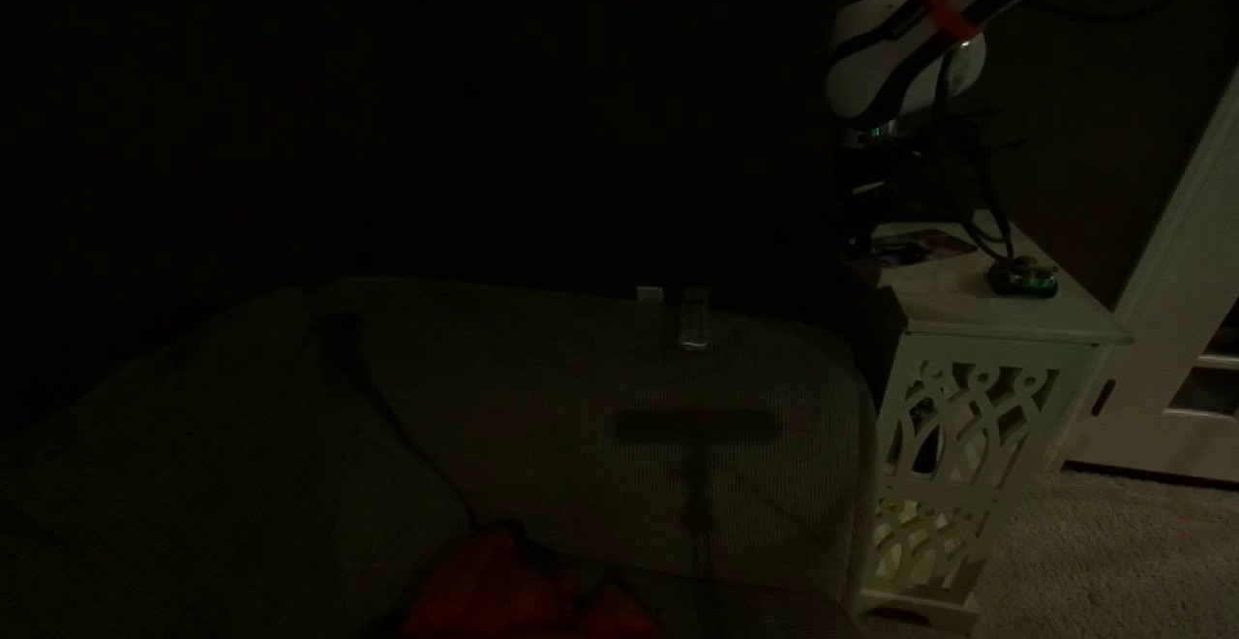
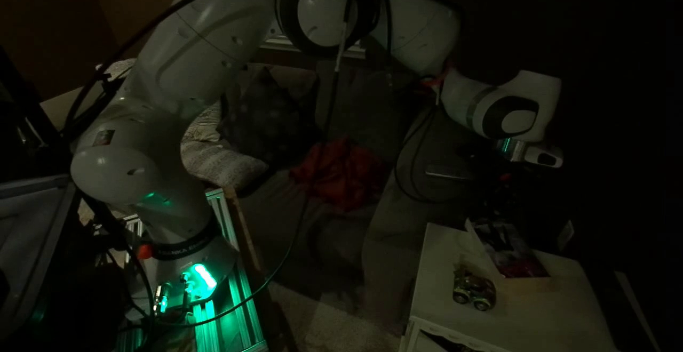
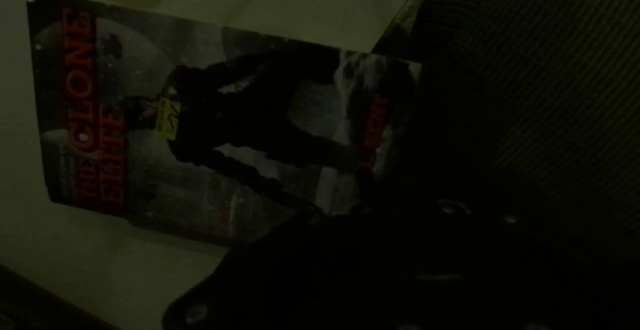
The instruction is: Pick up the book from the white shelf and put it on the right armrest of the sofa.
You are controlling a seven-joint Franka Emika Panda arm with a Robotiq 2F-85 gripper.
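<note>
The scene is very dark. A paperback book [image 3: 200, 120] with red title letters, a dark figure and a yellow sticker lies cover up in the wrist view. It lies on top of the white shelf [image 2: 453, 248], and both exterior views show the book [image 1: 920, 248] [image 2: 507, 248]. My black gripper [image 2: 499, 200] is at the book's far end, close to the sofa side; in the wrist view the gripper [image 3: 345, 215] covers the book's lower right corner. The fingers blend into the dark, so opening and contact are unclear. The sofa armrest [image 2: 395, 229] stands beside the shelf.
A small toy car [image 2: 474, 288] stands on the shelf near the book; it also shows in an exterior view [image 1: 1024, 277]. A slim pale object [image 2: 448, 172] lies on the armrest. A red cloth [image 2: 341, 176] and a dark pillow [image 2: 267, 114] are on the sofa. Cables hang from the arm.
</note>
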